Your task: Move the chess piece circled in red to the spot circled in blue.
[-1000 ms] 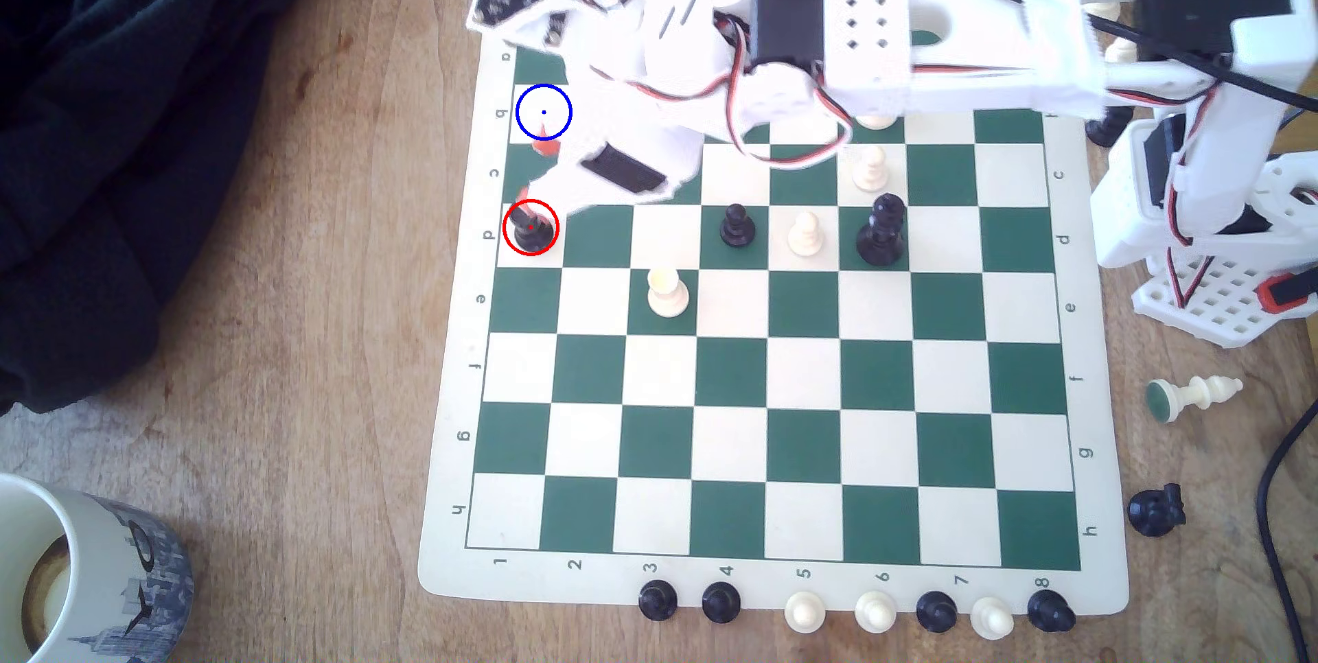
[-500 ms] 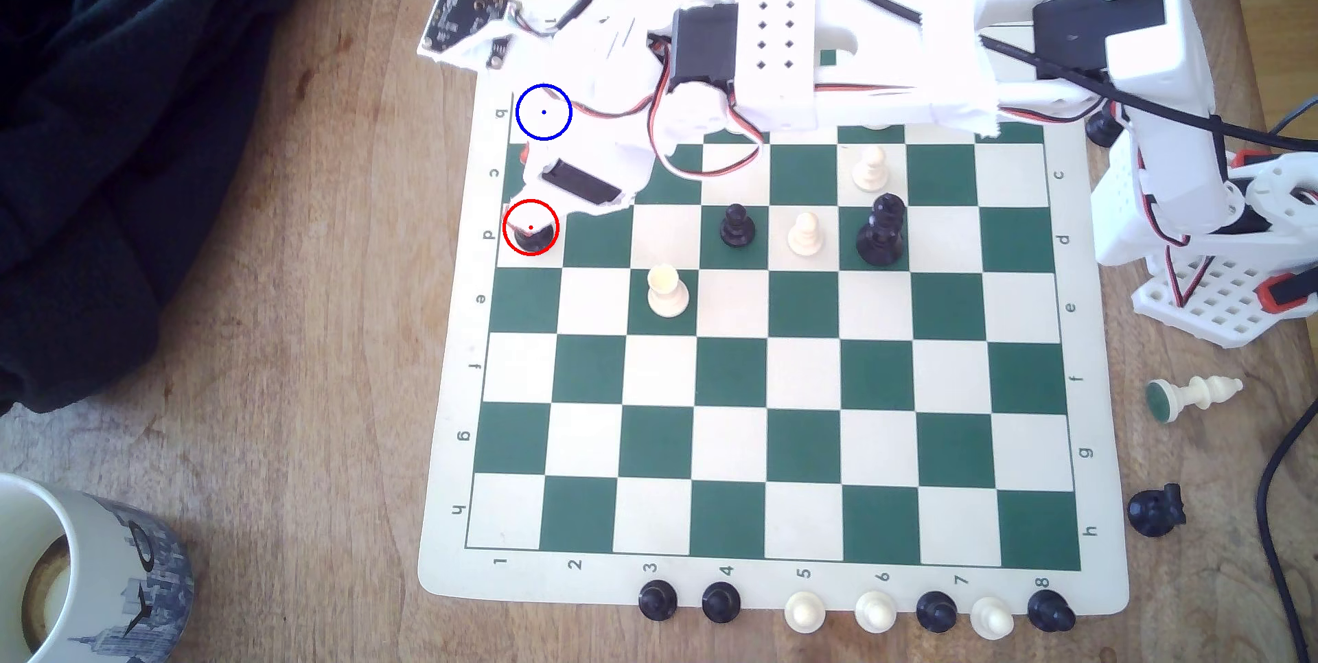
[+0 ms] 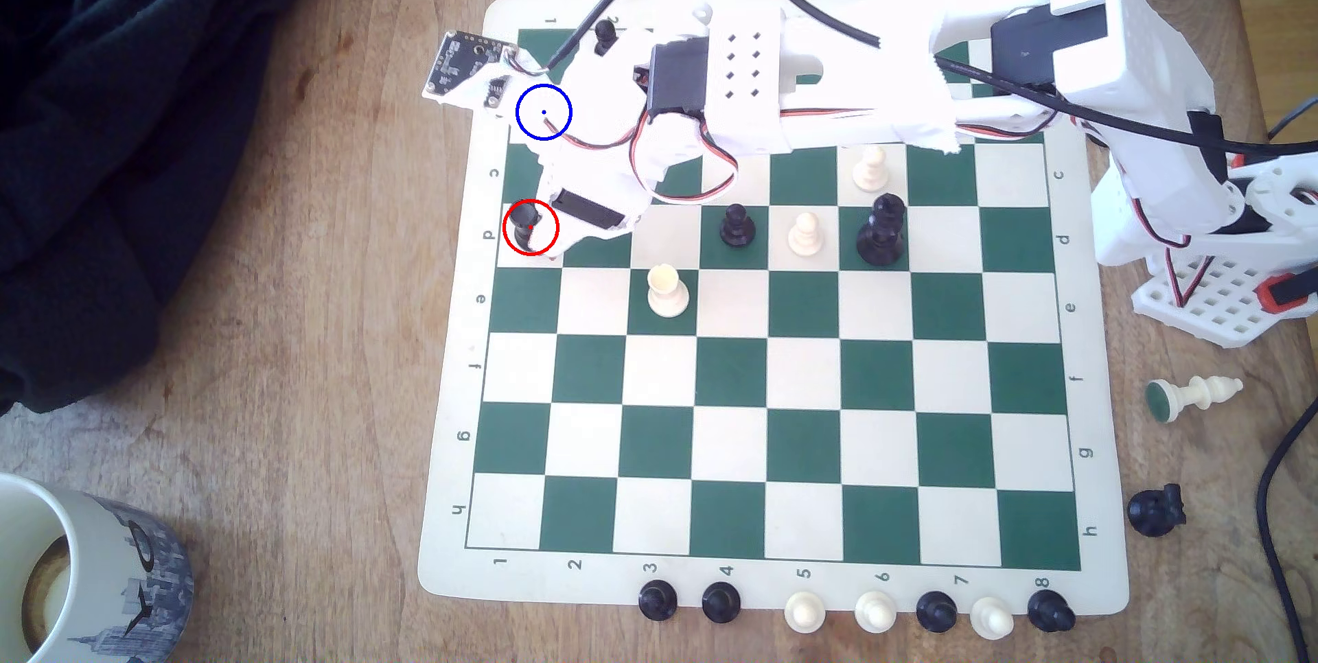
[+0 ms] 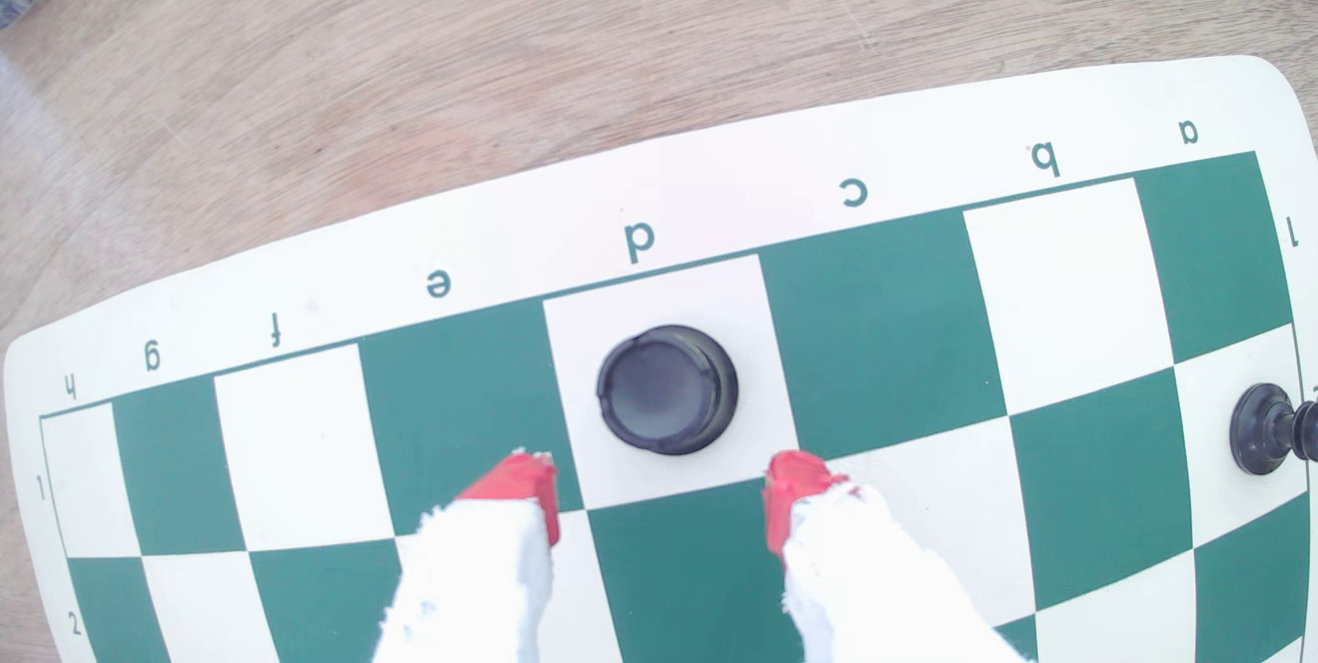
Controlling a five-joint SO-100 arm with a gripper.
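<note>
Closest in, the claw (image 4: 663,474) stood open, its two red-tipped fingers (image 4: 524,485) spread wider than the chess piece (image 4: 667,388) and stopping just short of it, touching nothing. The piece sat upright on the cream d1 square, the one ringed in red, at the board's (image 3: 806,378) edge on the exterior view's left. Over the last second the arm had dropped almost straight down, bringing the claw down to the piece itself; the piece had not shifted. By my reading that put the approach nearly done and the grasp not yet made — the fingers likely needed to go a little further on before closing. The spot (image 4: 1063,285), two squares along the same edge row, lay bare. On the board I counted seven pieces: four black, being the task piece, two pawns and one tall crowned piece, and three cream. Along the mat's edge past the h row stood a row of seven — four black, three cream. Two more, one cream (image 3: 1194,396) and one black (image 3: 1155,510), lay tipped over on the bench (image 3: 285,349), and one mug (image 3: 71,563) stood at its corner. The cluster beyond the far edge was cropped, so I could not count it.
</note>
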